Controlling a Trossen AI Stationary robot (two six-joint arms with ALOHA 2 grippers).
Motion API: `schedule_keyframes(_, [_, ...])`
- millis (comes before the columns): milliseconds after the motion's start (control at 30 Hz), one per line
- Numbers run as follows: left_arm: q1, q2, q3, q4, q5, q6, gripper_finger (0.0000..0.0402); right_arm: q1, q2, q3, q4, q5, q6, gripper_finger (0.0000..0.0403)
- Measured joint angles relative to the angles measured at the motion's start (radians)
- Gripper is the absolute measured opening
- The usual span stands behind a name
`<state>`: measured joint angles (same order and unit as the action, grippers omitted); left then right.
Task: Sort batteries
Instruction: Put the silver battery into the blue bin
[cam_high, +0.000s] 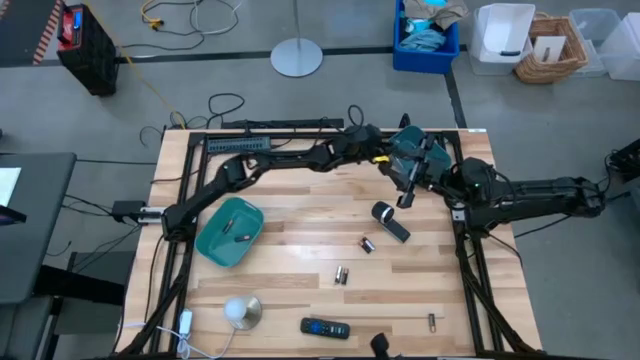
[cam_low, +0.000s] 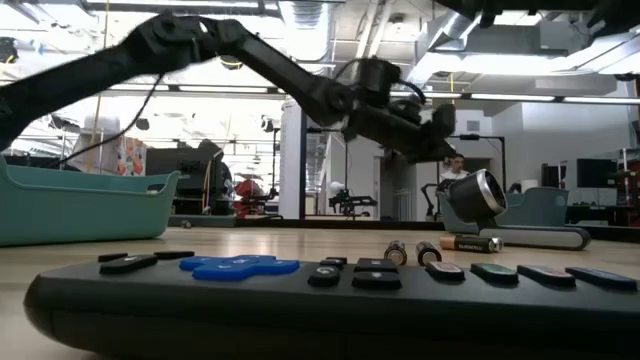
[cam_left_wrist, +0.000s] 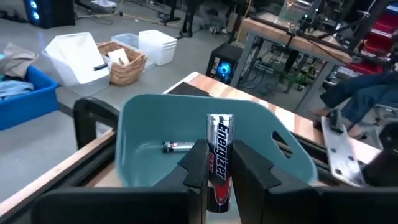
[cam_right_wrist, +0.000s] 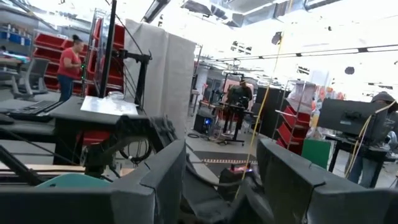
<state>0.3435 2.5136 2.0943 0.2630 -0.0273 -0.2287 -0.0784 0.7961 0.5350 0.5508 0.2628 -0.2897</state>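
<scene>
My left gripper (cam_left_wrist: 219, 155) is shut on a black and silver Energizer battery (cam_left_wrist: 221, 134). It hangs over the teal bin (cam_left_wrist: 155, 118) at the table's far right (cam_high: 412, 150), where one small battery (cam_left_wrist: 177, 147) lies on the bin's floor. In the low view the left gripper (cam_low: 420, 135) is up in the air. My right gripper (cam_right_wrist: 221, 162) is open beside that bin (cam_high: 408, 193) and touches nothing. Loose batteries lie on the table (cam_high: 367, 244) (cam_high: 341, 274) (cam_high: 432, 321). A second teal bin (cam_high: 230, 232) at the left holds a battery (cam_high: 243, 237). My left gripper pinches the Energizer battery between its two fingers (cam_left_wrist: 198, 163), on the cell's dark lower body (cam_left_wrist: 216, 168). The battery lies along the fingers and its silver end (cam_left_wrist: 221, 119) sticks out past the fingertips. It is lifted clear, above the bin's inside.
A black cylinder with a white end (cam_high: 390, 221) lies mid-table. A flat black remote (cam_high: 325, 327) sits at the near edge and fills the low view's foreground (cam_low: 330, 300). A white dome on a disc (cam_high: 240, 312) is near left. Bare wood (cam_high: 300, 205) lies between the bins.
</scene>
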Motion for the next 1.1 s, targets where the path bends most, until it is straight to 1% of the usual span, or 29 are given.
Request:
schedule_keyframes(167, [0.000, 0.140, 0.182, -0.031, -0.003, -0.003, 0.0040, 0.000, 0.003, 0.000, -0.002, 0.001, 0.000, 0.0214])
schedule_keyframes(267, [0.002, 0.195, 0.256, -0.032, -0.011, -0.007, 0.0040, 0.000, 0.002, 0.000, -0.008, 0.001, 0.000, 0.0214])
schedule_keyframes(367, [0.007, 0.206, 0.252, 0.011, -0.036, -0.008, 0.0040, 0.000, 0.002, 0.000, -0.007, 0.001, 0.000, 0.0214])
schedule_keyframes(433, [0.013, 0.206, 0.248, 0.010, -0.048, -0.005, 0.0040, 0.000, 0.002, 0.000, -0.008, 0.001, 0.000, 0.0214])
schedule_keyframes(700, [0.038, 0.206, 0.247, 0.037, -0.049, 0.006, 0.0041, 0.000, 0.002, 0.000, -0.005, 0.000, 0.000, 0.0214])
schedule_keyframes(900, [0.053, 0.206, 0.246, 0.029, 0.021, -0.051, 0.0041, 0.000, 0.002, 0.000, -0.004, 0.000, 0.000, 0.0214])
schedule_keyframes(1100, [0.064, 0.206, 0.246, -0.015, 0.050, -0.080, 0.0041, 0.000, 0.002, 0.000, 0.002, 0.000, 0.001, 0.0214])
